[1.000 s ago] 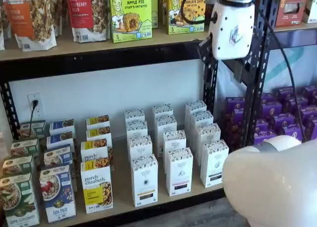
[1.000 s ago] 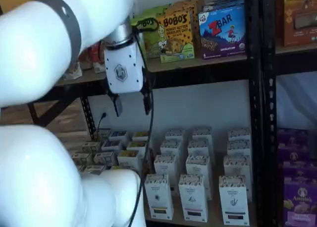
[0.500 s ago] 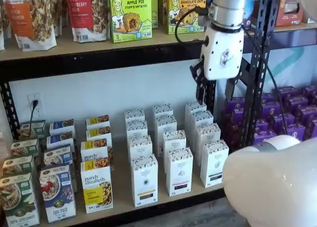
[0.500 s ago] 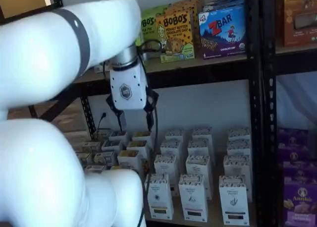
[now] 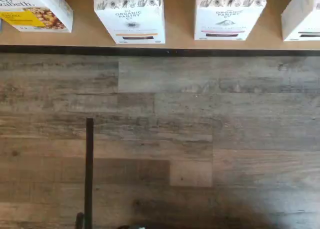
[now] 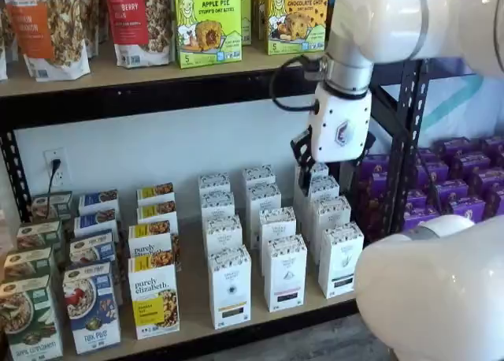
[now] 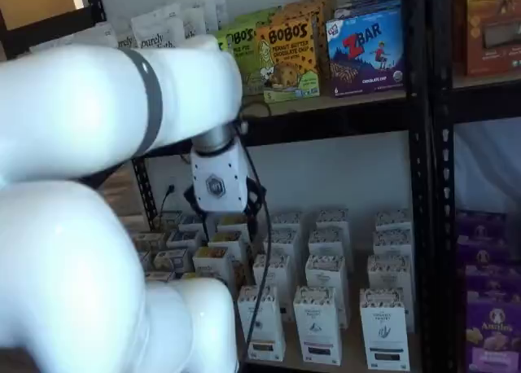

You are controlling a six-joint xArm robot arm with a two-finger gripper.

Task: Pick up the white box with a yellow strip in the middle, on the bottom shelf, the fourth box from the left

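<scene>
The white box with the yellow strip stands at the front of the bottom shelf, just right of the purely elizabeth boxes. The wrist view shows its front with the yellow-orange strip, at the shelf's black front edge. It also stands in a shelf view, partly behind the cable. My gripper hangs open above the rear white boxes, up and to the right of the target, holding nothing. A shelf view shows the gripper in front of the back rows.
Like white cartons stand right of the target, purely elizabeth boxes left of it. Snack boxes fill the upper shelf. Purple boxes fill the neighbouring rack. The arm's white links block the near right.
The gripper has come down from the upper shelf's level to just above the bottom shelf's rear boxes, shifting left. Its fingers stay open.
</scene>
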